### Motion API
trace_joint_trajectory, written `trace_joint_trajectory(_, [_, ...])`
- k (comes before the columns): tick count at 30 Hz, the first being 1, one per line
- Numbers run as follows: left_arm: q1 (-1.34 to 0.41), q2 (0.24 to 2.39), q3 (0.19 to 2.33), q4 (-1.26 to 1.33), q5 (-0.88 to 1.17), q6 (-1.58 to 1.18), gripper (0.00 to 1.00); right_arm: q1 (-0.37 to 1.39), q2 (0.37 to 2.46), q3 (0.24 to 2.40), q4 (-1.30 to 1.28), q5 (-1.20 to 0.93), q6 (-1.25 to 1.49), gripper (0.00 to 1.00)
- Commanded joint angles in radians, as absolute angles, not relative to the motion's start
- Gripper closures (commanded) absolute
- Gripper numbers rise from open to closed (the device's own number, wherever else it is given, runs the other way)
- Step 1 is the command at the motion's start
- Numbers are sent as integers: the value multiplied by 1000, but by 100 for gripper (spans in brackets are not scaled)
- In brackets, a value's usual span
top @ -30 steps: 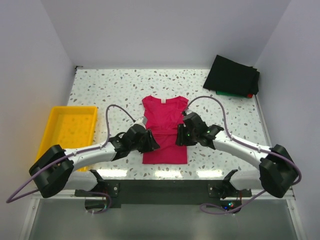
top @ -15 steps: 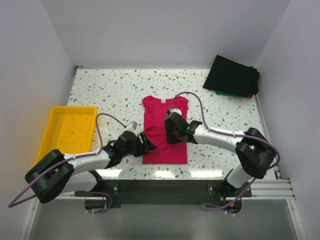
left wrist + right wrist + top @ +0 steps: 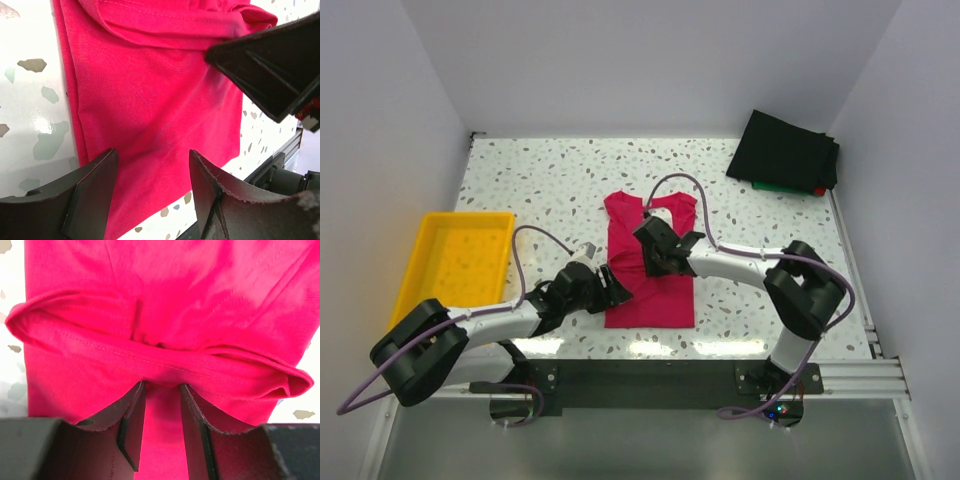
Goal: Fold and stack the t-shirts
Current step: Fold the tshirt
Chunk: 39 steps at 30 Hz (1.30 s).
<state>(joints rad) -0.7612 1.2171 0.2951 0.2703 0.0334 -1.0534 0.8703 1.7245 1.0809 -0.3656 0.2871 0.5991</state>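
A crimson-pink t-shirt (image 3: 665,295) lies in the middle of the table, collar at the far end. My right gripper (image 3: 650,262) is over the shirt's middle, its jaws closed narrowly on a bunched fold of the shirt (image 3: 150,365), a hemmed edge that crosses its fingertips (image 3: 161,385). My left gripper (image 3: 618,285) is open at the shirt's lower left edge; in the left wrist view its fingers straddle flat cloth (image 3: 150,155) without holding it. A folded stack with a black shirt (image 3: 785,150) on top, and green (image 3: 775,186) and red (image 3: 820,190) edges under it, lies at the far right corner.
A yellow plastic tray (image 3: 455,262) stands at the left edge of the speckled table (image 3: 540,190). White walls close in the table at the back and both sides. The right arm's cable loops over the shirt's collar.
My right gripper has moved left from the shirt's right edge to its middle. My left gripper has pulled back a little toward the lower left.
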Motion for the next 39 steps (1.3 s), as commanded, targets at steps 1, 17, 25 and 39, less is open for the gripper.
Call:
trace_joint_trajectory(1, [-758, 1212, 299, 258, 23, -1012, 36, 873, 1752, 1143, -376, 371, 578, 63])
trace_joint_trajectory(17, [-756, 1183, 328, 189, 18, -982, 37, 773, 1901, 1347, -436, 427, 518, 61])
trace_joint_trajectory(25, [-746, 1180, 371, 157, 11, -960, 37, 732, 1855, 1332, -433, 391, 509, 61])
trace_joint_trajectory(39, [-698, 1287, 684, 35, -57, -802, 48, 730, 1588, 1167, -408, 322, 549, 60])
